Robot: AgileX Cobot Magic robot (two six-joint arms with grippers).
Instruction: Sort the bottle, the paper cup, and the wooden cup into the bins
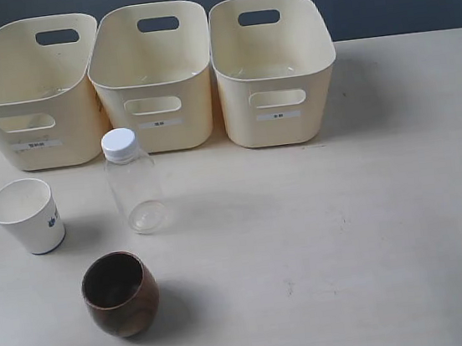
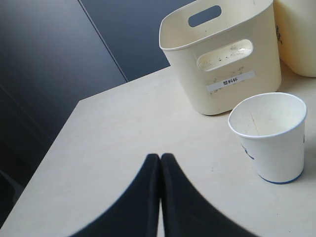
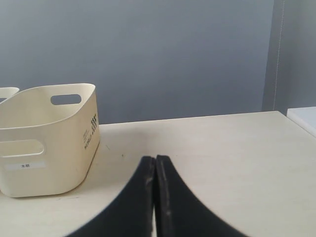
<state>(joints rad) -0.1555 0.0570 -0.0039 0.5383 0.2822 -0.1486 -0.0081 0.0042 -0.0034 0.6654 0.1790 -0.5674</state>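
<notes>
Bottle (image 1: 133, 181) exterior only, wrist views show pressed-together grippers (image 2: 160, 159)

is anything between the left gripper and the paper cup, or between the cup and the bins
Nothing visible. In the left wrist view only bare table lies between the shut left gripper and the paper cup, and between the cup and the left bin behind it.

A bare test bench in a lab or office room: a plain pale table (image 1: 373, 231) stands against a flat blue-grey wall (image 3: 173, 54), with three identical cream bins (image 1: 151, 73) lined up in a row, each bearing a small printed label (image 2: 230, 81), like a staged sorting trial
</notes>
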